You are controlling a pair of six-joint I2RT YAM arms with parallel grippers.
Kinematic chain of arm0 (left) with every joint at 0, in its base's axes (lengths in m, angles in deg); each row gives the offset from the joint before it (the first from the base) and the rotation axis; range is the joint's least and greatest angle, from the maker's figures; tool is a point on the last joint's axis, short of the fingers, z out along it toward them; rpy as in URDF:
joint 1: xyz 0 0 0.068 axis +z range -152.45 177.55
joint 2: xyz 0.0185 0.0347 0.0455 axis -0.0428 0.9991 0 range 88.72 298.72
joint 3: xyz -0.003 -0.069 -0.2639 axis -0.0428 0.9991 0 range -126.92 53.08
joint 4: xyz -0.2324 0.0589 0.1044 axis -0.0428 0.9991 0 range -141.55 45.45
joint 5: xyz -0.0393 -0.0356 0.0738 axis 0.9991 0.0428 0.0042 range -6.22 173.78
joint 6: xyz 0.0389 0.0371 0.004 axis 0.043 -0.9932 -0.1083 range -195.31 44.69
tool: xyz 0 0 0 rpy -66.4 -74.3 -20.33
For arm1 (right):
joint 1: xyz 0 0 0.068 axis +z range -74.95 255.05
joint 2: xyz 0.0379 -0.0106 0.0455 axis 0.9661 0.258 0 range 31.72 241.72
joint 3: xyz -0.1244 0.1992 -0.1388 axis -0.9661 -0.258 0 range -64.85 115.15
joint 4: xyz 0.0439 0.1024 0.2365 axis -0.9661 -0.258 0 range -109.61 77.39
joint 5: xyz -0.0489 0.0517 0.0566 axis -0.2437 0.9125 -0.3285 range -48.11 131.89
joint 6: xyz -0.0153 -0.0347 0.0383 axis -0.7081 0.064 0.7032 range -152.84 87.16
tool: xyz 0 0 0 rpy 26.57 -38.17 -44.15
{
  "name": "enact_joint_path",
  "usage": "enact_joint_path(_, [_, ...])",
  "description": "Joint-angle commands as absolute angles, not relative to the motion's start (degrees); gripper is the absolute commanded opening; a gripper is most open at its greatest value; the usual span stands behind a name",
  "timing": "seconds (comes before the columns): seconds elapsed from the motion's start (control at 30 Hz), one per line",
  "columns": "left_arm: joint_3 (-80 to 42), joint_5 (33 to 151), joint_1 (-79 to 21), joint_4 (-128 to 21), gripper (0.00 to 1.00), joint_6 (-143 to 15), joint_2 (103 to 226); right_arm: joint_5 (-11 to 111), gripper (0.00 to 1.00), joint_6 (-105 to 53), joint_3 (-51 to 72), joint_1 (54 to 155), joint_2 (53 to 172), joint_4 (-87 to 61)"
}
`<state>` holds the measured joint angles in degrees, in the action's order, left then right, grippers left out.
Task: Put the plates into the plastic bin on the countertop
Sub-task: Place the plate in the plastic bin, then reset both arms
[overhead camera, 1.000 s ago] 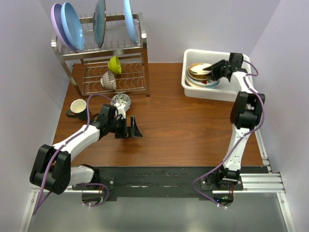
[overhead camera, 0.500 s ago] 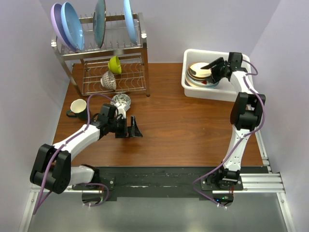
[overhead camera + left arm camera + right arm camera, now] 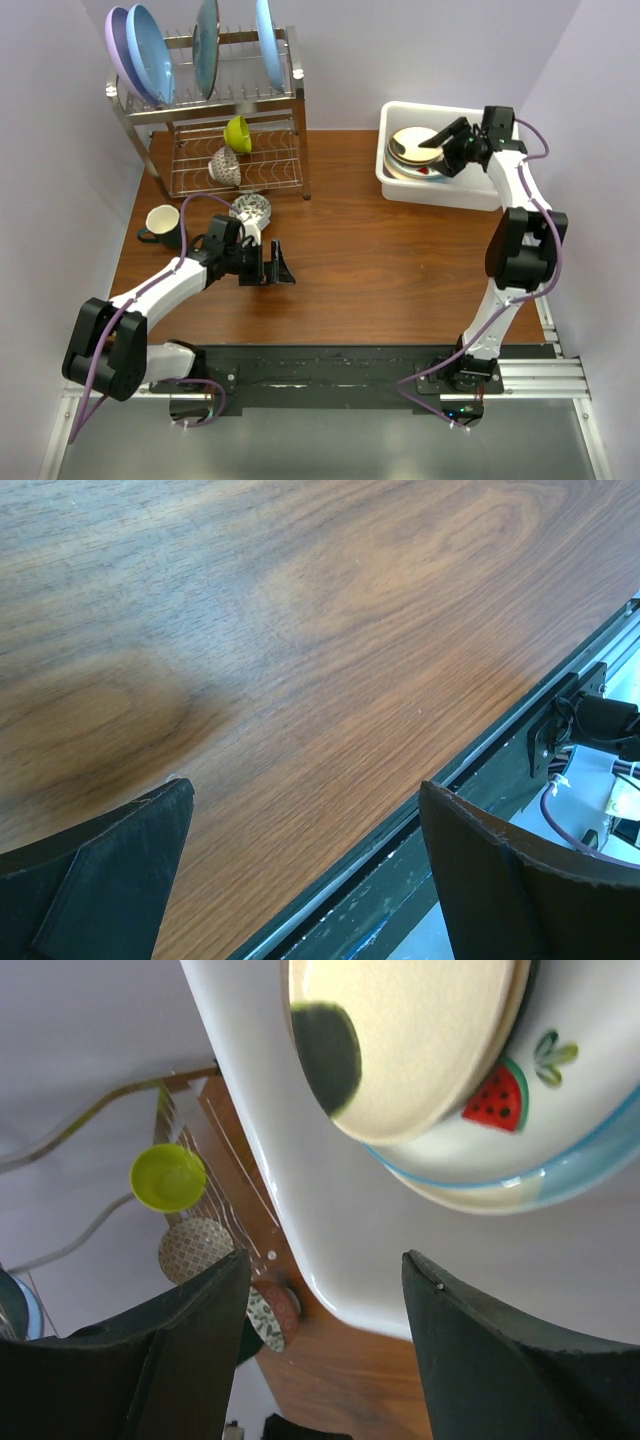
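The plates [image 3: 412,150] lie stacked inside the plastic bin [image 3: 430,191], which stands at the far right of the countertop [image 3: 390,270].

From the near edge, both arms rise from the dark rail [image 3: 330,368]. The left arm stays low and slants across the left half of the wood. The left gripper [image 3: 283,268] hangs just above the boards with its jaws spread as wide as they go. From its wrist camera the two dark fingers [image 3: 110,880] frame only wood grain and the table's near edge.

Behind that wrist a dark mug [image 3: 160,222] and a patterned bowl [image 3: 250,208] stand near the left edge. A broad stretch of wood lies between this gripper and the bin.

The right arm climbs steeply along the right edge. It bends at the elbow and reaches back over the bin's right rim. The right gripper [image 3: 440,150] hovers over the stack, jaws parted and holding nothing.

Its fingers [image 3: 480,1360] hang over the white bin. Beyond them sits the cream top plate [image 3: 420,1030] on a white plate [image 3: 570,1130] with a blue rim and a painted watermelon slice.

The bin sits close to the right and back edges. At the back left stands a wire rack [image 3: 240,160]. It holds a lime-green bowl [image 3: 237,133] below and blue plates [image 3: 150,50] upright above.
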<state>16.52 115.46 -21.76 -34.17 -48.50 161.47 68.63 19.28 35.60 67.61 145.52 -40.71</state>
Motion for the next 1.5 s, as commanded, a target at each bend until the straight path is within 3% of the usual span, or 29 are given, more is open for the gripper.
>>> enact_joint_path(0.0, [15.11,117.09,-21.79,-35.29,1.00,-50.08,160.17,69.84,0.66,14.98,27.99,67.67,135.19,-40.83])
enact_joint_path(0.23, [15.46,117.62,-21.79,-36.08,1.00,-50.96,159.47,65.88,0.82,9.27,17.42,67.67,123.14,-41.43])
enact_joint_path(0.37, [15.28,117.44,-21.79,-35.56,1.00,-51.58,159.12,64.13,0.99,6.80,13.47,67.67,117.61,-43.02])
enact_joint_path(1.07, [13.09,110.59,-21.79,-31.52,1.00,-52.90,156.92,47.87,0.99,-7.53,-4.63,68.28,90.26,-59.28])
enact_joint_path(1.47, [10.98,108.83,-21.79,-30.81,1.00,-53.77,154.64,46.28,0.99,-9.37,-11.67,68.28,77.52,-68.15])
